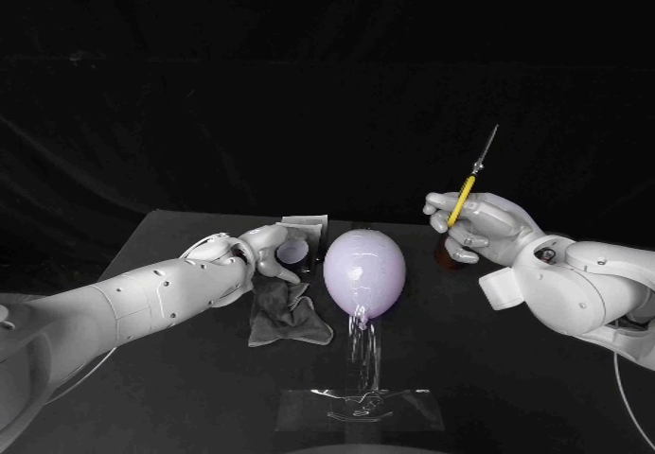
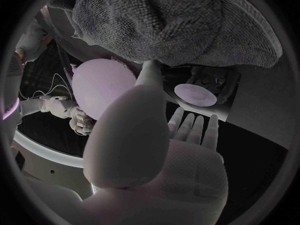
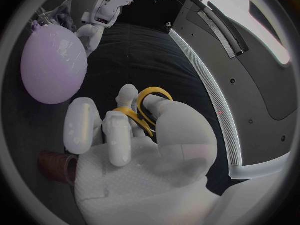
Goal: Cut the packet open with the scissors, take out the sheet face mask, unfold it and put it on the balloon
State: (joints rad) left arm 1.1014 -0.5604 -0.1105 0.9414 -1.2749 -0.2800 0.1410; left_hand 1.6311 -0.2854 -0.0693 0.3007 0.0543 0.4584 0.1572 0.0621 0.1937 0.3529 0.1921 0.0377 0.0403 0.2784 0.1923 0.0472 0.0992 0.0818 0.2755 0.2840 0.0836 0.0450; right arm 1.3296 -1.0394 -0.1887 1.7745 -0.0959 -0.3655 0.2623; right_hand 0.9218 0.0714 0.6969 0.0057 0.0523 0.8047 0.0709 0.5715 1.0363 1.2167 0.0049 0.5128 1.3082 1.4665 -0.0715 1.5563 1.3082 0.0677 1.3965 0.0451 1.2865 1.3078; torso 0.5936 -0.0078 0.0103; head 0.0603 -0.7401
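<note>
On the black table (image 1: 150,378) the left arm (image 1: 123,303) reaches in low, its left hand (image 1: 253,255) just beside the pale purple balloon (image 1: 363,270), which stands upright on a clear stand (image 1: 363,359) at the middle. The right arm (image 1: 587,284) is raised on the balloon's other side, and the right hand (image 1: 481,227) is closed on the scissors (image 1: 473,175), blades pointing up and apart from the balloon. The grey cloth lies on the table beside the left hand, and the packet (image 1: 303,227) sits at that hand's fingers. From the left wrist, the fingers (image 2: 190,127) lie stretched towards the packet (image 2: 200,92) while the thumb tip meets the cloth (image 2: 169,25); this hand is open and grips neither one. From the right wrist, the scissors' yellow loops (image 3: 144,107) sit round the fingers (image 3: 119,135), with a small brown object (image 3: 53,165) close below the hand.
</note>
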